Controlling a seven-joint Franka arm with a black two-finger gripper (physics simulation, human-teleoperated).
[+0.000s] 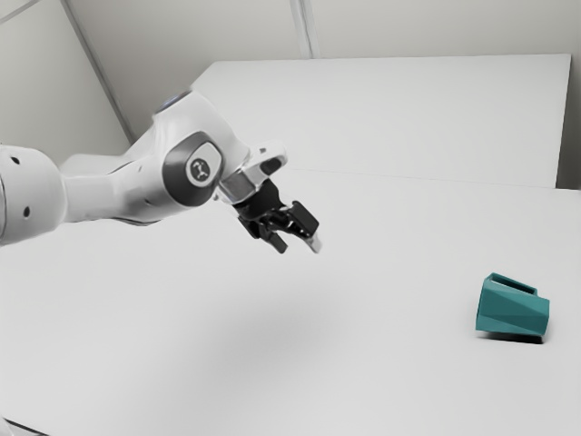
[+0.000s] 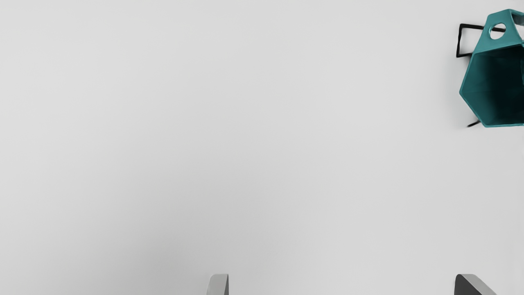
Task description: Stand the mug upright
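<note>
The mug (image 1: 513, 313), teal, faceted and crisp-edged, lay on its side toward the exterior view's right, its angular mouth facing the arm (image 1: 95, 195) and its handle (image 2: 511, 35) uppermost. The worktop (image 1: 390, 363) looked smooth and matte white (a soft shadow greyed it). Above it hung the pincer (image 1: 298, 243), spread wide, with a broad stretch of worktop between it and the mug's rim.
</note>
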